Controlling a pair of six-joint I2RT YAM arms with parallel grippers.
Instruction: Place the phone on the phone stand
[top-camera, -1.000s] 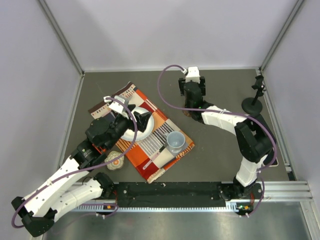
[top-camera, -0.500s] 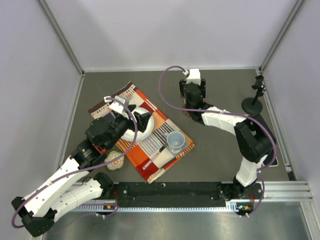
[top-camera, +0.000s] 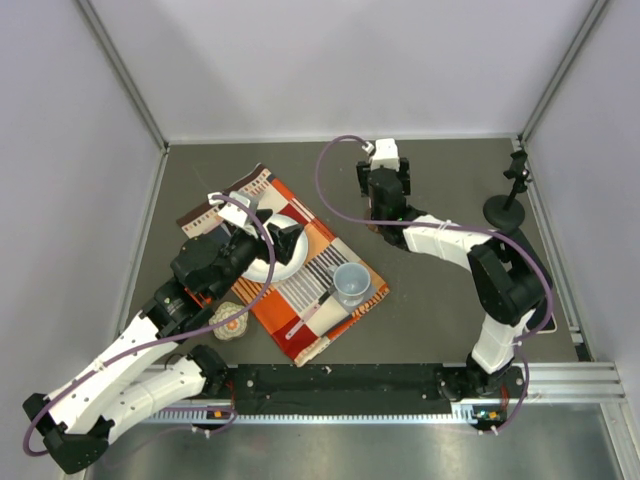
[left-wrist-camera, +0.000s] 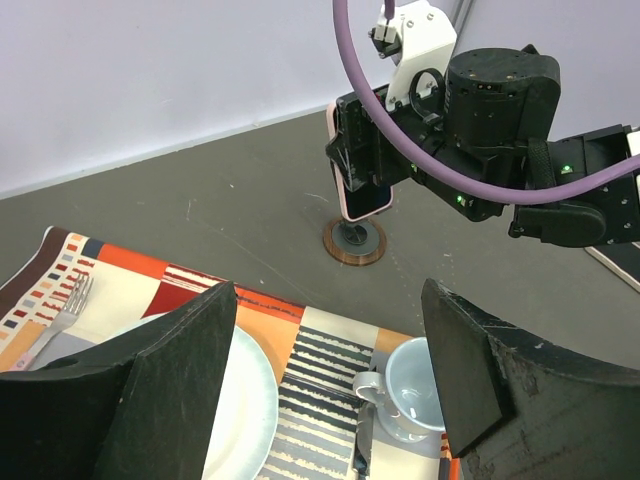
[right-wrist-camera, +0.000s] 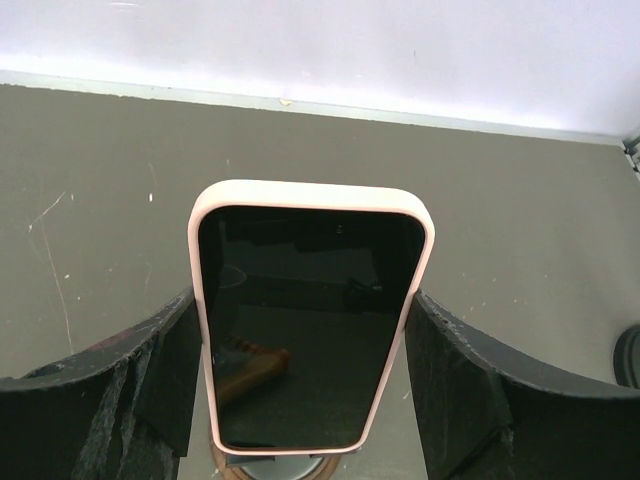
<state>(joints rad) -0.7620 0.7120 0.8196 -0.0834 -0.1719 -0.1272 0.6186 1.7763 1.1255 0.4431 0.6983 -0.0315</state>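
Observation:
The phone (right-wrist-camera: 310, 330), black-screened in a pale pink case, stands upright between my right gripper's fingers (right-wrist-camera: 160, 370). Both pads lie against its side edges. Its lower edge sits on the phone stand (right-wrist-camera: 290, 468), a round wooden base with a grey cradle. In the left wrist view the phone (left-wrist-camera: 365, 190) rests in my right gripper (left-wrist-camera: 362, 160) on the stand (left-wrist-camera: 354, 243). In the top view my right gripper (top-camera: 385, 190) hides the phone. My left gripper (top-camera: 290, 245) is open and empty over the white plate (left-wrist-camera: 235, 400).
A striped orange placemat (top-camera: 320, 255) holds the plate, a grey-blue cup (top-camera: 351, 283), a fork (left-wrist-camera: 60, 305) and a knife. A black tripod stand (top-camera: 505, 205) is at the far right. A round patterned coaster (top-camera: 229, 321) lies left of the mat.
My right gripper has shifted very slightly with the phone over the stand. The left arm has not moved.

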